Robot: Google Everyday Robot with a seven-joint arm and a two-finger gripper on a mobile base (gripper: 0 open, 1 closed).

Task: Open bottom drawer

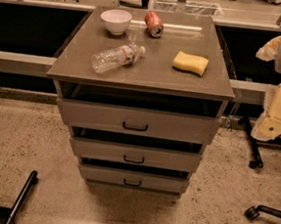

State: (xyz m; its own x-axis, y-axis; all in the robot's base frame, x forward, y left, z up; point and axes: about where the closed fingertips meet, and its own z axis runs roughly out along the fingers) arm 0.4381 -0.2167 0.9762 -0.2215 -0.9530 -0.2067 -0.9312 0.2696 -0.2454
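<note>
- Farthest left on the cabinet's grey surface (153, 76) we saw a white bowl (115, 21) standing upright, and just in front of it a clear plastic water bottle (116, 58) lying on its side.
- Below them, at the foot of the cabinet, sat the bottom drawer (133, 178), under the two upper drawers. Its small black bar handle (132, 182) was in the middle of the front, and nothing touched it. We judged the drawer not yet pulled out.
- Further right on the surface lay a red drink can (153, 24), tipped over near the back, and a yellow sponge (190, 63) nearer the front.
- At the right edge of the view hung the robot's cream-coloured arm, with the hand (277, 113) beside the cabinet and higher than its top surface, well apart from the bottom handle. It was released, not clenched.
- We took the step in hand to be the approach, with no contact made. The next move, as we judged it, called for bringing the hand down and leftward to the lowest handle, not the two above, gripping the bar, and then pulling straight outward.
</note>
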